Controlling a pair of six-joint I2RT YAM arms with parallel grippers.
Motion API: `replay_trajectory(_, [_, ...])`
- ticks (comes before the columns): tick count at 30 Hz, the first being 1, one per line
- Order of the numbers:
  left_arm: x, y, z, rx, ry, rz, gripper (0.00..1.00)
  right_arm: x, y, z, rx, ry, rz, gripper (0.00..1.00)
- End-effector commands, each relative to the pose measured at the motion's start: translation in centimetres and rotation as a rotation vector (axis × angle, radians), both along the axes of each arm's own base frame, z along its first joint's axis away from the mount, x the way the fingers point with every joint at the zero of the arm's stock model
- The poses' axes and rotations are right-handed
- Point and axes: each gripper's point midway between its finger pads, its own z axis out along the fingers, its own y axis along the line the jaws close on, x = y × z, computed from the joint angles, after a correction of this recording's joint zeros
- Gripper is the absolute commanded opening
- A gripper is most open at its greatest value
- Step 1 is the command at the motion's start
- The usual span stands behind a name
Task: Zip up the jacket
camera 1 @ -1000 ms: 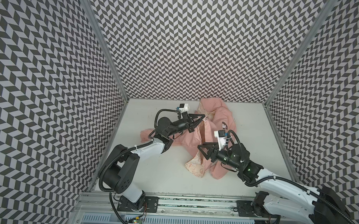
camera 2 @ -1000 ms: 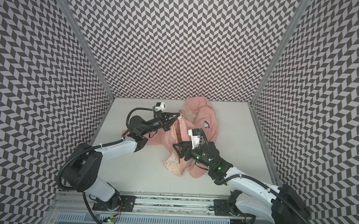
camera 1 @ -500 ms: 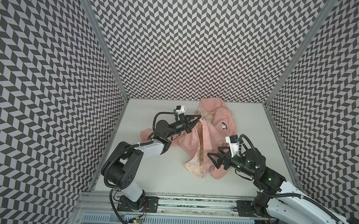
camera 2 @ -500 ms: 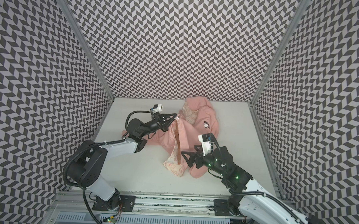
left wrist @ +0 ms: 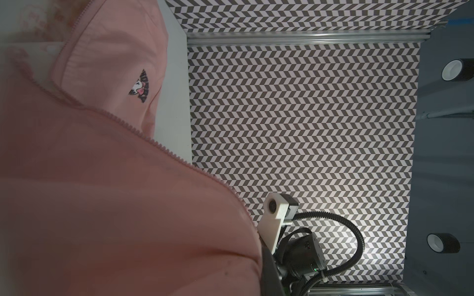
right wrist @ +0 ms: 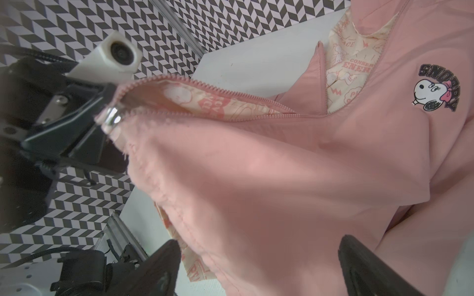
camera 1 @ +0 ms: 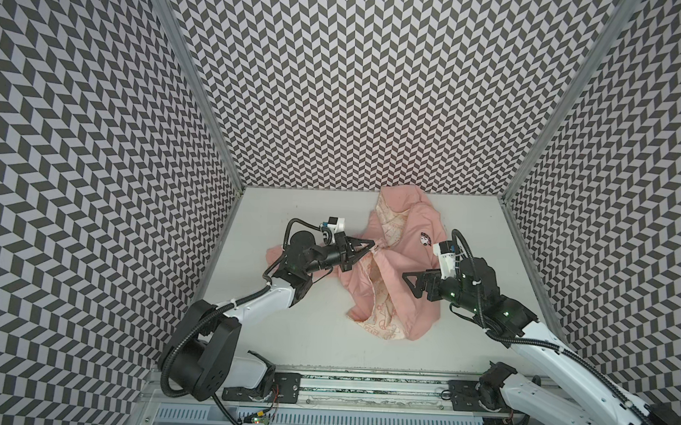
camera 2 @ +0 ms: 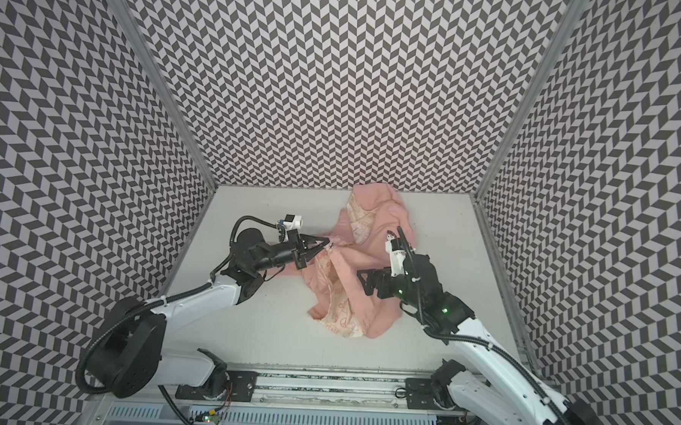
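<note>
— Where is the jacket [camera 1: 397, 279] to be found?
— It lies crumpled on the desk [camera 1: 286, 329], from the back wall towards the middle. It is half open, and the cream lining [camera 1: 387, 223] is shown along the front edges.
— And the tools?
— The left tool [camera 1: 372, 245] is pressed together on the jacket's front edge, right beside the metal slider [right wrist: 110, 120] (the cloth is lifted a little there). The right tool [camera 1: 411, 284] is spread wide over the pink cloth, and nothing is held by it.
— How is the cloth expected to handle?
— It is judged light, thin and limp, so it would bunch and slip rather than resist. The toothed edges should be kept taut. A hold is best taken on the slider and on the hem end beside it, not on loose cloth.
</note>
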Motion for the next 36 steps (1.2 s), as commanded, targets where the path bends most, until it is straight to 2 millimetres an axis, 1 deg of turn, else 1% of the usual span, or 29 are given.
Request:
replay_trajectory(1, [-1.4,0.5,-3.8,0.101,0.096,-0.017,0.0,1.0,0.2,-0.1,0.009,0.04,-0.012,0.93])
replay_trajectory(4, [-2.2,0.8,-6.1,0.129,0.147,-0.008,0.0,1.5,0.6,-1.8,0.002,0.113,-0.012,0.9])
replay_trajectory(6, [-2.6,0.9,-7.4,0.139,0.175,-0.007,0.0,1.6,1.3,-2.6,0.005,0.145,0.019,0.84])
replay_trajectory(8, [-3.1,0.9,-8.5,0.151,0.199,-0.008,0.0,1.5,1.7,-3.7,-0.004,0.181,0.039,0.8])
replay_trajectory(12, [-3.9,1.3,-10.6,0.174,0.236,0.008,0.0,1.8,1.1,-6.0,-0.067,0.263,0.002,0.77])
replay_trajectory(16, [-4.4,1.3,-11.3,0.18,0.25,0.007,0.0,2.7,-0.3,-7.1,-0.124,0.283,-0.075,0.8])
replay_trajectory(22, [-5.0,1.4,-11.3,0.171,0.25,0.005,0.0,4.9,-1.8,-6.7,-0.132,0.248,-0.143,0.84])
replay_trajectory(25, [-5.2,1.5,-11.4,0.172,0.251,0.005,0.0,6.9,-3.7,-6.2,-0.15,0.235,-0.233,0.86])
replay_trajectory(30, [-5.4,1.5,-11.3,0.168,0.242,0.001,0.0,11.6,-6.5,-5.0,-0.172,0.209,-0.37,0.9])
replay_trajectory(34, [-5.5,1.6,-11.5,0.174,0.238,-0.001,0.0,16.3,-9.2,-5.3,-0.211,0.236,-0.484,0.96])
replay_trajectory(36, [-5.6,1.6,-11.7,0.174,0.239,-0.001,0.0,18.4,-10.0,-5.9,-0.222,0.256,-0.502,0.97])
